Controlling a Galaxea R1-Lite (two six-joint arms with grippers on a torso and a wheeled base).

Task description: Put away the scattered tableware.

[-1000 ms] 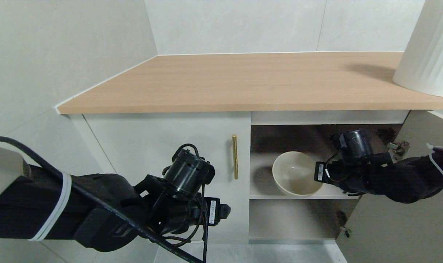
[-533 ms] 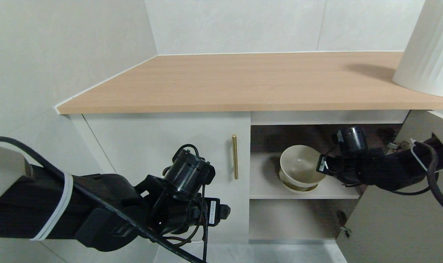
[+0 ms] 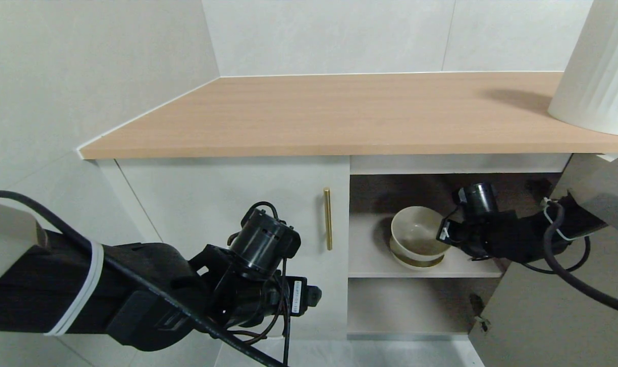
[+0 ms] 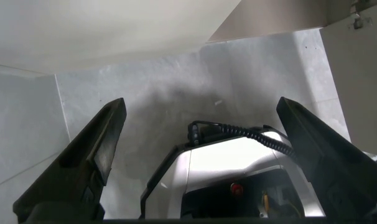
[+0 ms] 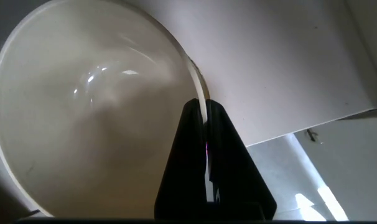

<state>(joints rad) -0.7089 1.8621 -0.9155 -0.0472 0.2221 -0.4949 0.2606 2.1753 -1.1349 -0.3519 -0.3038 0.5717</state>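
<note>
The right tool (image 5: 204, 124) is clenched on the rim of the bowl (image 3: 414, 235), with one finger inside and one outside. The bowl is in the open cabinet, on the upper shelf (image 3: 368, 257), set on another dish (image 3: 420, 262). The left tool (image 4: 202, 112) is spread wide and grasps nothing, low before the closed door (image 3: 227, 188).

A wooden worktop (image 3: 339, 112) was seen fitted into a corner of pale tiled walls (image 3: 329, 35), with a white ribbed cylindrical vessel (image 3: 599, 71) stood at its right end. Beneath it, the white cabinet's left door (image 3: 227, 193) was kept closed, a brass bar handle (image 3: 327, 218) mounted upright near its right edge. The right door (image 3: 543, 326) was swung open, and a pale shelf (image 3: 370, 255) was exposed inside.
</note>
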